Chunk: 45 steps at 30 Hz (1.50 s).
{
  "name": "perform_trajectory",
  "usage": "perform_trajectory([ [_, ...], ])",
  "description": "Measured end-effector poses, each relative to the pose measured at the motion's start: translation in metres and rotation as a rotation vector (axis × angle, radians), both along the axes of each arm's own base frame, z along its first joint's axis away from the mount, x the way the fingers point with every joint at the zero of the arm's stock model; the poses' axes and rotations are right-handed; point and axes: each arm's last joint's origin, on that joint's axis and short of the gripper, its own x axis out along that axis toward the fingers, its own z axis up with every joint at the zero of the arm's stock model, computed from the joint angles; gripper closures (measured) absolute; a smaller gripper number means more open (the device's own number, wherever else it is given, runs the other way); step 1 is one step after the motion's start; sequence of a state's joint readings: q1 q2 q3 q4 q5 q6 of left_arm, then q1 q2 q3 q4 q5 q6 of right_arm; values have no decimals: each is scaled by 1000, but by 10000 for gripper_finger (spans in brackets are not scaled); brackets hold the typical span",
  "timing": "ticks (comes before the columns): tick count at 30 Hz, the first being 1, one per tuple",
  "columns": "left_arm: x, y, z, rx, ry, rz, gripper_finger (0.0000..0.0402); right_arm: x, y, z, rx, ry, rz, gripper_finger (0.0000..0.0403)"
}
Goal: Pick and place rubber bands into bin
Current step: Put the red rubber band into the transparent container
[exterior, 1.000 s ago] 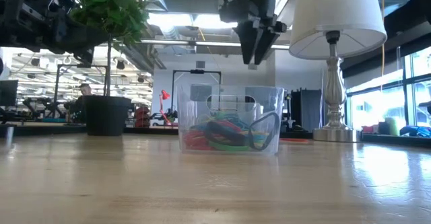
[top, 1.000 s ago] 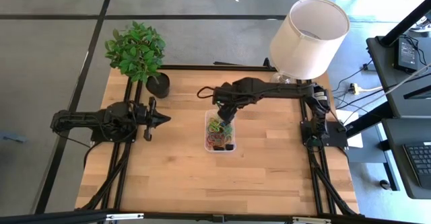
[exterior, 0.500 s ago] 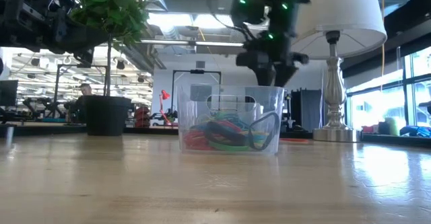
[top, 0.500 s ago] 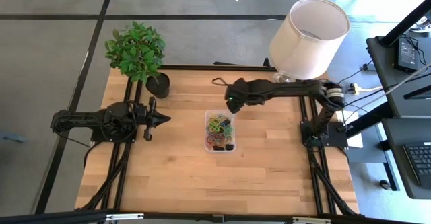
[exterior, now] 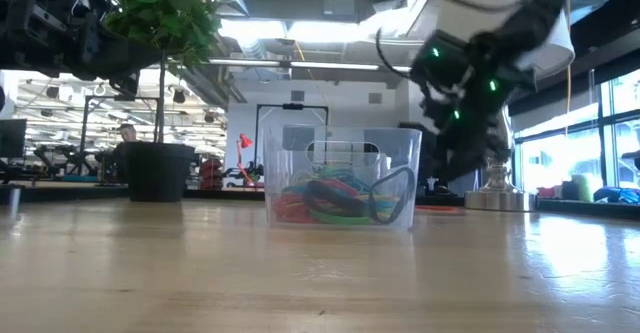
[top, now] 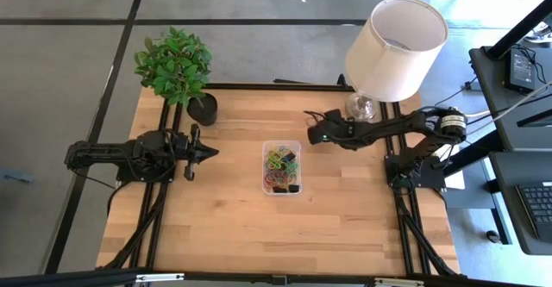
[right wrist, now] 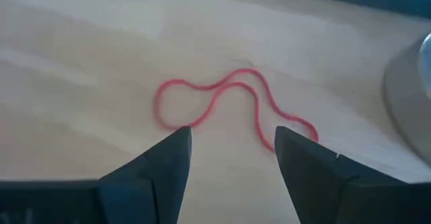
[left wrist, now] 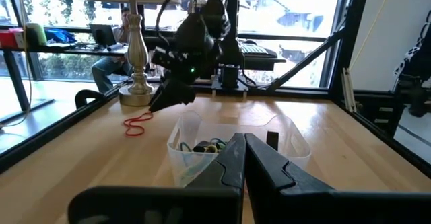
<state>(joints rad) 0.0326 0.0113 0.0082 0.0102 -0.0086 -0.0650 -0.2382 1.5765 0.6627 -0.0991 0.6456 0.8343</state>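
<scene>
The clear bin (top: 282, 167) stands mid-table on its flat bottom, with several coloured rubber bands (exterior: 340, 199) piled inside. One red rubber band (right wrist: 229, 103) lies flat and twisted on the wood near the lamp base, also seen as the red band (left wrist: 138, 124) in the left wrist view. My right gripper (right wrist: 232, 150) is open, low over the table between the bin and the lamp, with a finger on either side of the band's near loops and touching nothing. My left gripper (top: 211, 152) is shut and waits left of the bin.
A white-shaded lamp (top: 396, 46) stands at the far right with its metal base (right wrist: 411, 96) close beside the red band. A black plant pot (top: 203, 108) sits at the far left. Bare wood lies in front of the bin.
My right gripper has left its place above the bin, swinging toward the table's right and far side and coming down toward the lamp base. It has tipped from pointing down to slanting low over the red band. The bin and its bands have stayed put.
</scene>
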Motion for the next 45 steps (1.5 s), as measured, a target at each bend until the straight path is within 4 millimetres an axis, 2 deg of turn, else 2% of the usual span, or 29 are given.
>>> perform_trajectory([
  [4, 0, 0, 0, 0, 0, 0, 396, -14, -11, -16, -71, -97, 5, 185],
  [8, 0, 0, 0, 0, 0, 0, 394, -29, -21, -28, -153, -26, 90, 185],
  [12, 0, 0, 0, 0, 0, -1, 396, -35, -30, -44, -35, 3, 174, 185],
  [18, 0, 0, 0, 0, -1, 0, 398, -35, -37, -58, -14, 46, 168, 195],
  [21, 0, 0, 0, 0, 0, -1, 398, -34, -37, -58, -2, 64, 244, 243],
  [25, 0, 0, 0, 0, 0, -1, 398, -32, -36, -58, 13, 55, 317, 362],
  [26, 0, 0, 0, 0, 0, 0, 398, -32, -36, -58, 20, 45, 327, 381],
  [30, 0, 0, 0, 0, 0, -1, 394, -32, -32, -49, 73, -27, 371, 395],
  [33, 0, 0, 0, 0, -1, -1, 394, -34, -25, -31, 105, -95, 453, 400],
  [37, 0, 0, 0, 0, 0, -1, 396, -33, -20, 10, -27, -229, 492, 401],
  [43, 0, 0, 0, 0, -1, -1, 393, -38, -4, 46, -111, -365, 527, 402],
  [45, 0, 0, 0, 0, -1, -1, 394, -38, 3, 52, -102, -408, 520, 402],
])
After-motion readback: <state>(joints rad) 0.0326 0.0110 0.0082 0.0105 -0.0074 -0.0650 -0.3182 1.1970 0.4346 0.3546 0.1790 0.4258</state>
